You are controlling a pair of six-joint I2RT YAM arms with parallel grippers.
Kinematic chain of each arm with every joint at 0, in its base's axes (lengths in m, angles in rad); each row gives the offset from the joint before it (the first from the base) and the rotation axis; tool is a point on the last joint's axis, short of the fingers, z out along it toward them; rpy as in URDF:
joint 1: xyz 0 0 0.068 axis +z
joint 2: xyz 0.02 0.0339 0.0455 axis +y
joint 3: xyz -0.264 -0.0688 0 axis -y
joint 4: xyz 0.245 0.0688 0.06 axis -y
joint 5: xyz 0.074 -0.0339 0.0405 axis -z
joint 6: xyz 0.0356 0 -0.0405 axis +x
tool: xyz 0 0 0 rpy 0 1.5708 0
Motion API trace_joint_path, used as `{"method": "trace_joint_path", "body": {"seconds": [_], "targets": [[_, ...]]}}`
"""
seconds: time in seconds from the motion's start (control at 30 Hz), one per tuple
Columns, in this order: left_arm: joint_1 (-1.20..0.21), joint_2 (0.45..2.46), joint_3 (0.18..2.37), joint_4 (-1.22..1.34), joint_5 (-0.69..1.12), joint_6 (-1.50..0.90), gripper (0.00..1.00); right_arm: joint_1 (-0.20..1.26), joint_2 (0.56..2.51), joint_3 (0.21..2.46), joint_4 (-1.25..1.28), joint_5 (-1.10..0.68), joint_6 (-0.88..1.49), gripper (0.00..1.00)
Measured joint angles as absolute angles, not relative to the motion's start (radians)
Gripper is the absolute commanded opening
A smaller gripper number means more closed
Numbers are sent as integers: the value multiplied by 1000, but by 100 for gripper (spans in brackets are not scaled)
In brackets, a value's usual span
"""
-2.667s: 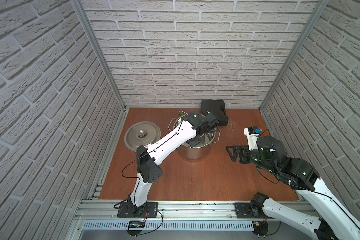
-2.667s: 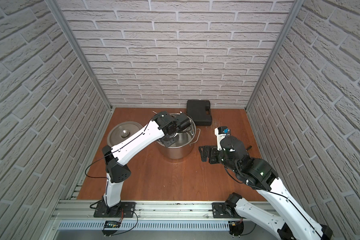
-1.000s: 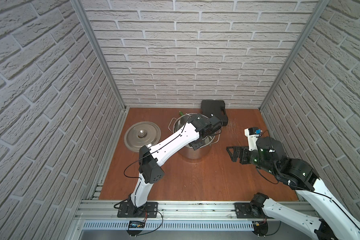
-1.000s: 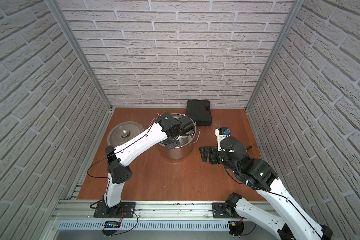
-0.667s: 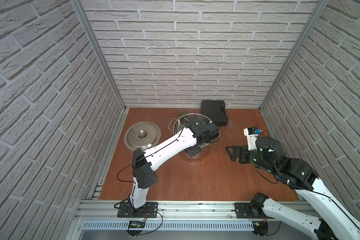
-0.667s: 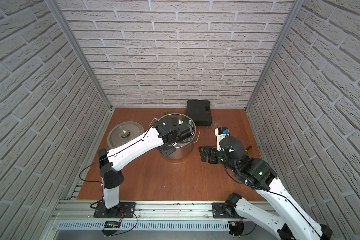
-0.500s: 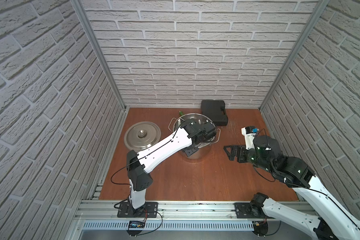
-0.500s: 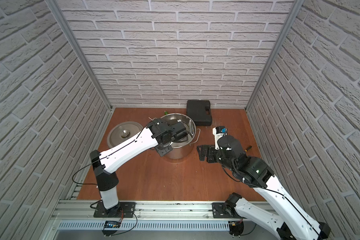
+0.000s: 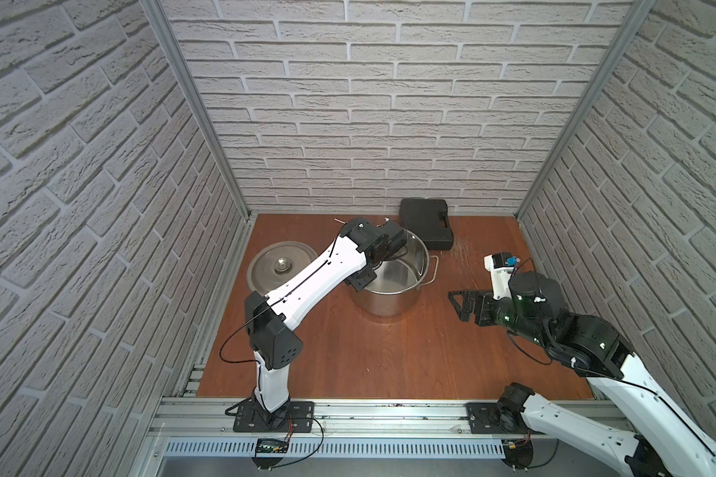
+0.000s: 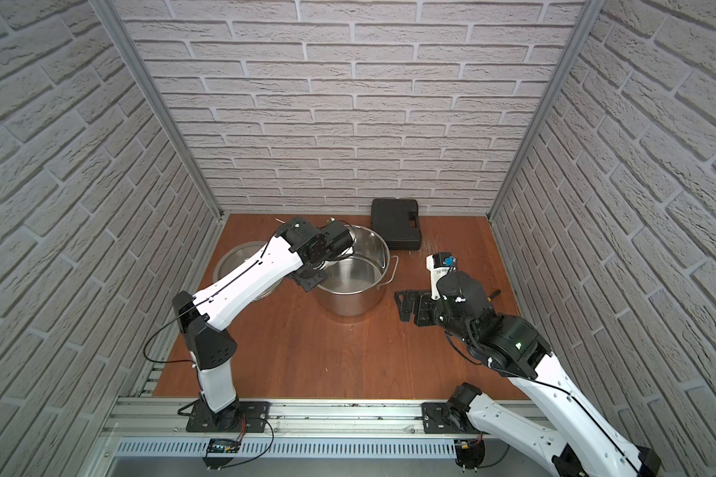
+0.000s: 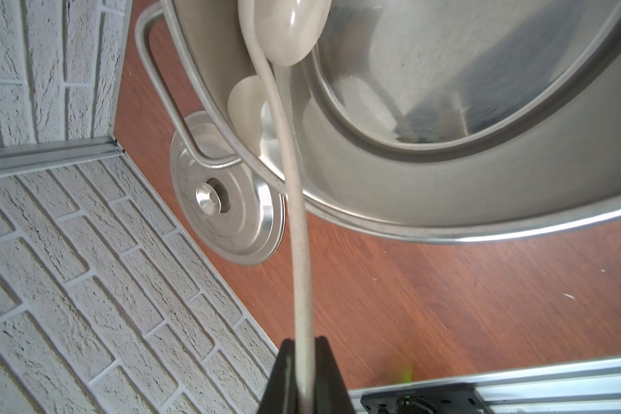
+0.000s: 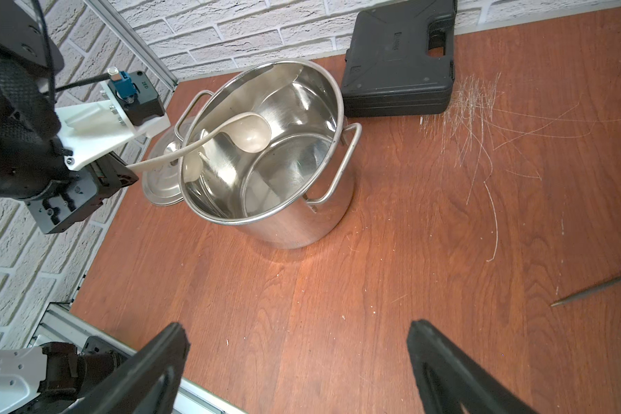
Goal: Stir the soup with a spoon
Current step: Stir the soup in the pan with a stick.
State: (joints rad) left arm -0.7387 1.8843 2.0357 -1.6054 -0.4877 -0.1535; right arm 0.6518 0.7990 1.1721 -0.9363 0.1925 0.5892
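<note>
My left gripper [image 11: 303, 355] is clamped on the end of the spoon's handle, with both jaws pressed hard against it. The spoon [image 12: 251, 136] is a cream-white ladle. Its handle crosses the rim of the pot [image 12: 284, 229] on the side nearest the lid. Its bowl hangs inside the pot, close to the wall and above the bottom (a pale reflection of it shows on the steel). I cannot tell whether the bowl touches the wall.

The pot stands upright on the table [image 9: 368, 359], with one loop handle on each side. The lid [image 9: 282, 264] lies flat on the table just beside the pot, knob up. A black case [image 9: 426, 223] lies closed just behind the pot, near the back wall.

My right gripper [image 12: 296, 328] has its jaws wide apart and holds nothing. It hovers over bare table, well apart from the pot and pointed toward it.
</note>
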Motion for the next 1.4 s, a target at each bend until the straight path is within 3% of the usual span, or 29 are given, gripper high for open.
{"method": "trace_joint_path", "body": {"seconds": [0.47,0.87,1.1,1.4], "targets": [[-850,2061,2212,-1563,-405,-131,0,652,789,1178,-966,209,591,99],[-883,1903,1984,-1589,-390,-177,0,652,783,1177,-954,204,595,99],[-836,1810,1922,-1608,-423,-200,0,652,836,1176,-909,178,595,99],[-729,1876,2028,-1607,-474,-168,0,652,818,1176,-916,181,595,99]]}}
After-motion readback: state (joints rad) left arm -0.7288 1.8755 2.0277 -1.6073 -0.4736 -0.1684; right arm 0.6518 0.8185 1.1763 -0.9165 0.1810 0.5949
